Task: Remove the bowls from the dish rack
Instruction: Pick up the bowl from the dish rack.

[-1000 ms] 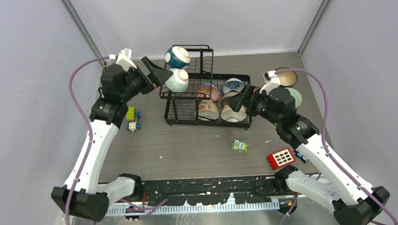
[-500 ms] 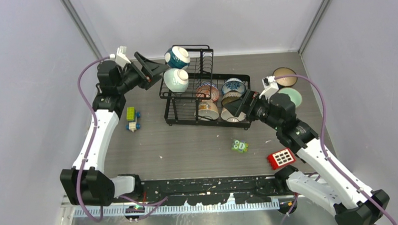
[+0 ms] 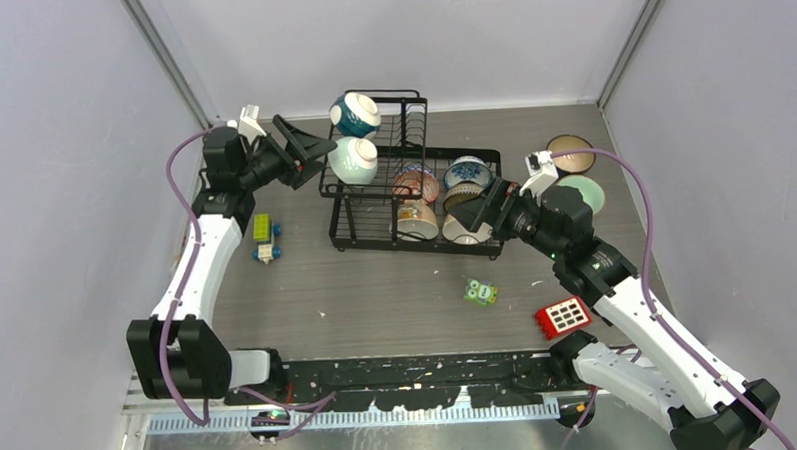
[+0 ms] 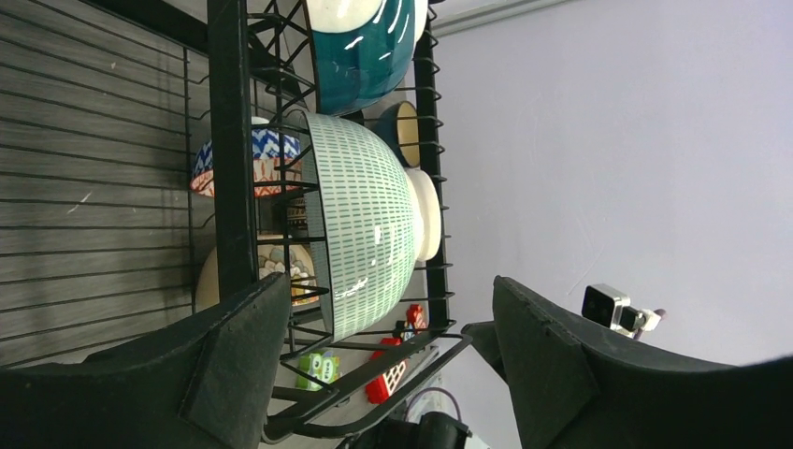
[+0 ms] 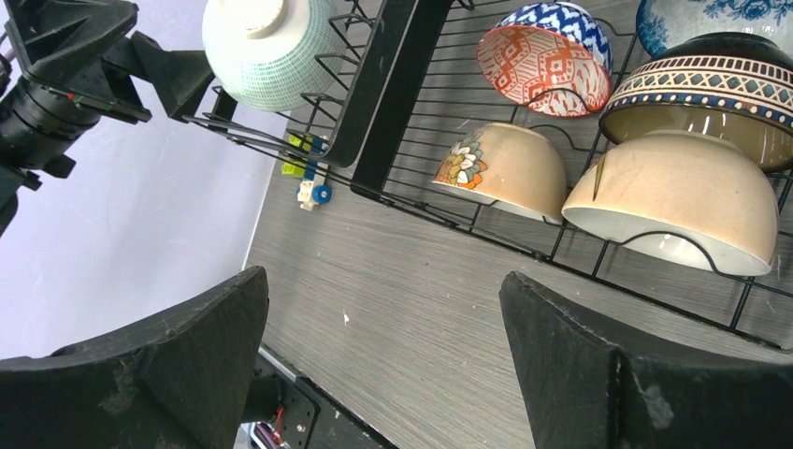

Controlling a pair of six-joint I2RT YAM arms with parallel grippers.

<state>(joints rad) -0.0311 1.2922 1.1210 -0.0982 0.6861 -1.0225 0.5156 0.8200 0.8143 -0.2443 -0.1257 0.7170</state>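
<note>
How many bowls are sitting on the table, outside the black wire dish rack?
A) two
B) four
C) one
A: only the dark brown round bowl and the pale mint green round bowl sit on the grey table, to the right of the black wire dish rack.

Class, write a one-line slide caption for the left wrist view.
Open left tool faces the mint-green bowl, teal bowl beside it, in the upper basket of the dish rack.
</note>
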